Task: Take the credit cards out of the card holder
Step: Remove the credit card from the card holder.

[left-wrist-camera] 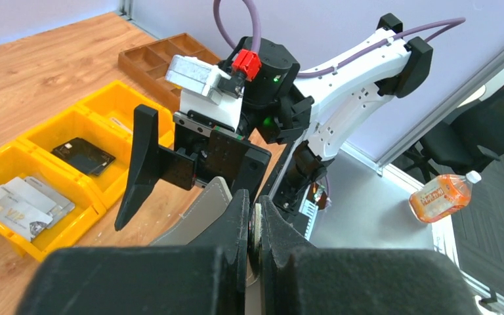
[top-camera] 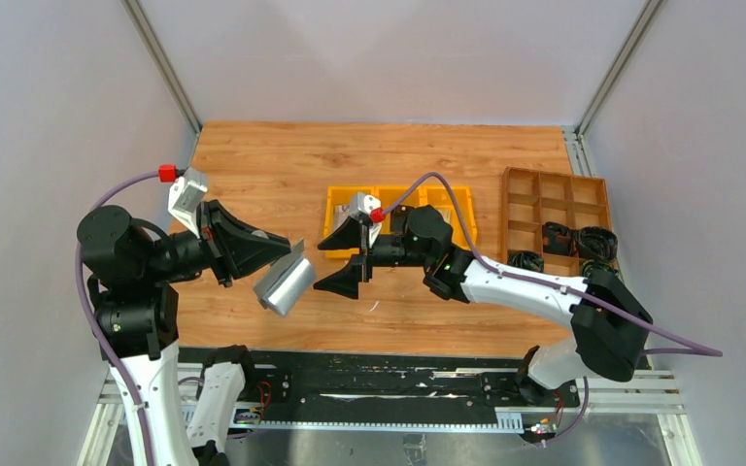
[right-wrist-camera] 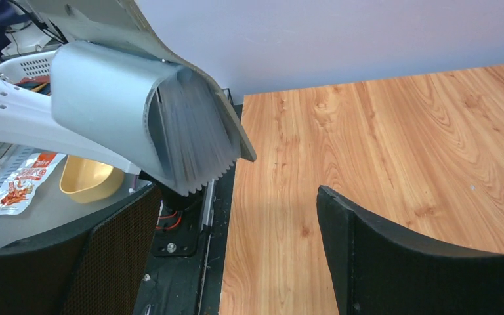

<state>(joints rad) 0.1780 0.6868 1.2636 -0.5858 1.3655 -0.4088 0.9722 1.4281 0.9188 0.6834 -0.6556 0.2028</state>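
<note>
The grey card holder [top-camera: 285,282] hangs in the air over the table's near edge, with my left gripper [top-camera: 277,254] shut on its flap. From the left wrist, the fingertips [left-wrist-camera: 252,207] pinch the flap's edge and the stitched grey flap [left-wrist-camera: 200,213] shows beside them. My right gripper [top-camera: 343,259] stands open just right of the holder, apart from it. Its wrist view shows the holder [right-wrist-camera: 125,111] up left with its ribbed mouth [right-wrist-camera: 193,141] facing the camera, and the open gripper [right-wrist-camera: 249,249] holding nothing. Pale credit cards [left-wrist-camera: 20,200] lie in the yellow bin's end compartment.
The yellow three-part bin [top-camera: 447,199] sits mid-table behind the right gripper; a black flat object [left-wrist-camera: 82,155] lies in its middle part. A brown divided organizer [top-camera: 554,209] with black items stands at the right. A black rail [top-camera: 369,374] runs along the near edge.
</note>
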